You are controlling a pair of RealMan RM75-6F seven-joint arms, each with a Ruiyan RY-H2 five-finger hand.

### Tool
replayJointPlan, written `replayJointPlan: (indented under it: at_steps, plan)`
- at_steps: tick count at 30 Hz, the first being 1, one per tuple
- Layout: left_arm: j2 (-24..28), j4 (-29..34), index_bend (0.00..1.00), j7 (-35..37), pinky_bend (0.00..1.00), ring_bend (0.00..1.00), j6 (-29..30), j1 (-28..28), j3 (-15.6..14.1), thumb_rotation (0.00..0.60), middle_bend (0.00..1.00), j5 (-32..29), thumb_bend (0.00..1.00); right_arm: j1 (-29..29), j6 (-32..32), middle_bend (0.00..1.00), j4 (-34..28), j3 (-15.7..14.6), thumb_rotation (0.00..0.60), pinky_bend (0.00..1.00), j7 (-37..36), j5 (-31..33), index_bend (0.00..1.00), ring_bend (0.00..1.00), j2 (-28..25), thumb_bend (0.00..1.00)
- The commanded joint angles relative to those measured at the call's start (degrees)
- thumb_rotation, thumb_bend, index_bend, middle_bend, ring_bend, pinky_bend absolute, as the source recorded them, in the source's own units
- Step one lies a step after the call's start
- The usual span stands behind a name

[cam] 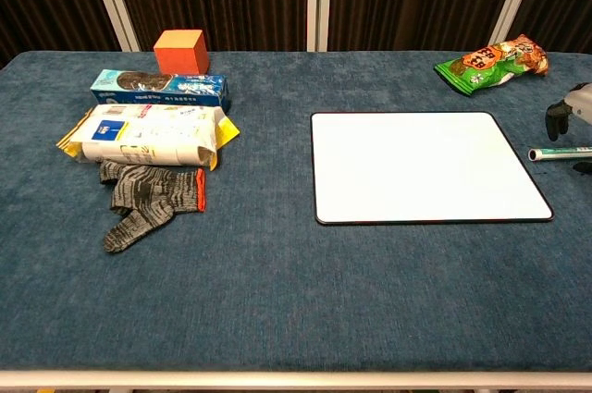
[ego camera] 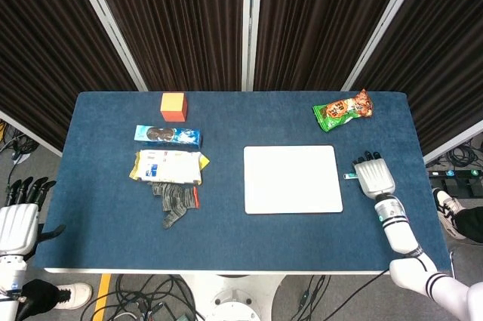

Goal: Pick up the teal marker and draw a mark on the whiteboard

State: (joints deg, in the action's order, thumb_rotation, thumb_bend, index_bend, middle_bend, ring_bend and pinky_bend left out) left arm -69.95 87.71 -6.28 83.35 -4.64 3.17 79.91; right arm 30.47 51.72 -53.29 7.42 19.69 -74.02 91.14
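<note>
Above the teal marker (ego camera: 352,176), right hand (ego camera: 375,177), fingers spread.

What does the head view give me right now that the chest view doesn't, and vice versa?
Only the head view shows the left robot hand off the table's left edge, and the whole right robot hand over the teal marker. Only the chest view shows the marker's side clear of the fingers. Both show the whiteboard, unmarked, and the snack bag.
</note>
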Motion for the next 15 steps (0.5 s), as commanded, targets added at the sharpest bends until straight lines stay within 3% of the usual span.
replayJointPlan:
  at_steps: [1,15]
  plan:
    - [0.15,0.09,0.17,-0.06,0.0,0.02,0.27,0.23,0.01,0.6,0.11,-0.1,0.06,1.02,-1.06,0.4,3.23,-0.57,0.6,0.23,-2.04,-0.89,0.44,0.22,2.05,0.15]
    - [0.22,0.38,0.17,-0.38,0.0,0.02,0.13,0.14,0.24,0.6,0.11,-0.12,0.06,2.42,-2.21,0.47,8.81,-1.38,0.6,0.24,-7.2,-2.35,0.49,0.28,4.51,0.2]
